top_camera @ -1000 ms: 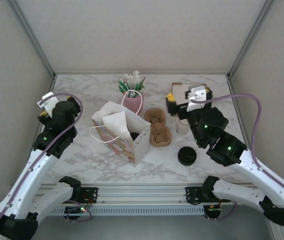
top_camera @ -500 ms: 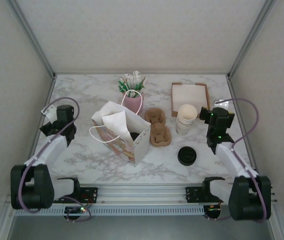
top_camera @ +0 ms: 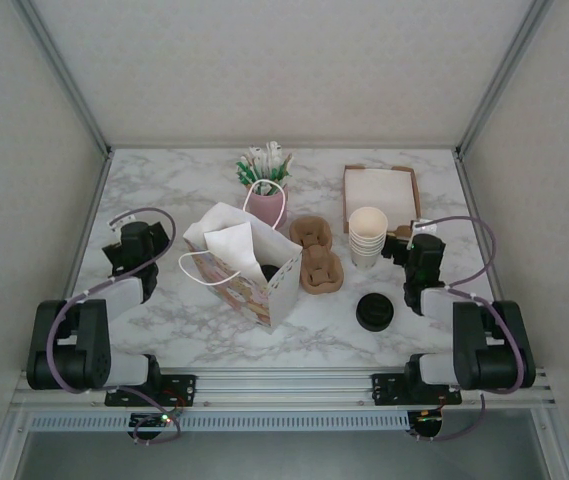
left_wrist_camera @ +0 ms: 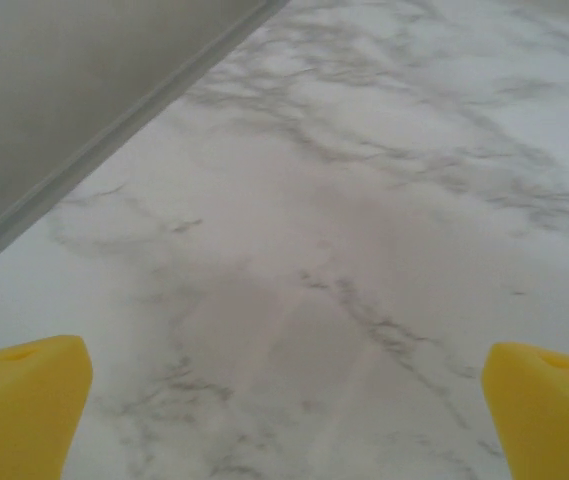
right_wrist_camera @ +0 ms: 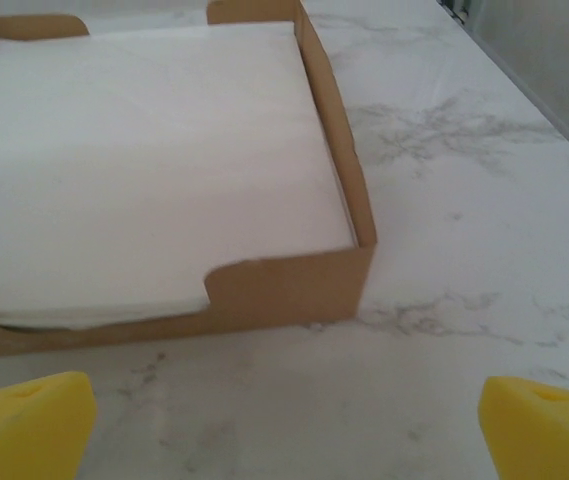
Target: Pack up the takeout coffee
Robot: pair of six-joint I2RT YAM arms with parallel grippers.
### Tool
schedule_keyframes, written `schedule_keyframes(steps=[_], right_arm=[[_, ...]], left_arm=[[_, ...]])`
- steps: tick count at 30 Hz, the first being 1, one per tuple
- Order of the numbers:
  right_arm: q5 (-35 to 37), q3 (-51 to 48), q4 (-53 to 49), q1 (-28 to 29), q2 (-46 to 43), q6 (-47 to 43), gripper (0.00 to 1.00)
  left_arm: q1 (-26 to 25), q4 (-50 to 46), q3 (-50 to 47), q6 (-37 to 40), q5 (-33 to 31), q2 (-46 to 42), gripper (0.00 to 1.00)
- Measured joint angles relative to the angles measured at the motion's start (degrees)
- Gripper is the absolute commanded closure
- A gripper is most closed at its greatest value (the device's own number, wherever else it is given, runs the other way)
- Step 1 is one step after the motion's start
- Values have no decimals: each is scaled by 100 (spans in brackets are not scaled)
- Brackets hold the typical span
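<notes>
I read my left tool (left_wrist_camera: 284, 420) and right tool (right_wrist_camera: 284, 425) as gaping wide and empty, parked low over the table (top_camera: 209, 328) away from the paper gift bag (top_camera: 252, 290), where the black-lidded takeout coffee (top_camera: 268, 271) seems tucked inside, so packing looks done.

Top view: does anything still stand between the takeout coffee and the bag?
Nothing visible does. A black lid, apparently the takeout coffee, already sits inside the open paper bag, beside white paper. The left gripper and right gripper are open, away from it.
</notes>
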Motion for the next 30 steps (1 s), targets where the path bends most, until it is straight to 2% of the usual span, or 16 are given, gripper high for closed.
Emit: schedule_keyframes(steps=[4, 8, 18, 30], right_arm=[[-186, 81, 518, 0, 737, -9, 1], [-354, 81, 662, 0, 918, -15, 1], [-402, 83, 870, 7, 918, -76, 1], [-402, 105, 872, 28, 918, -118, 1]], left_arm=[[-15, 682, -79, 221, 612, 269, 0], [-208, 1499, -332, 487, 920, 826, 0], [-323, 1945, -415, 734, 1126, 988, 0], [-323, 2011, -415, 756, 1126, 988, 0]])
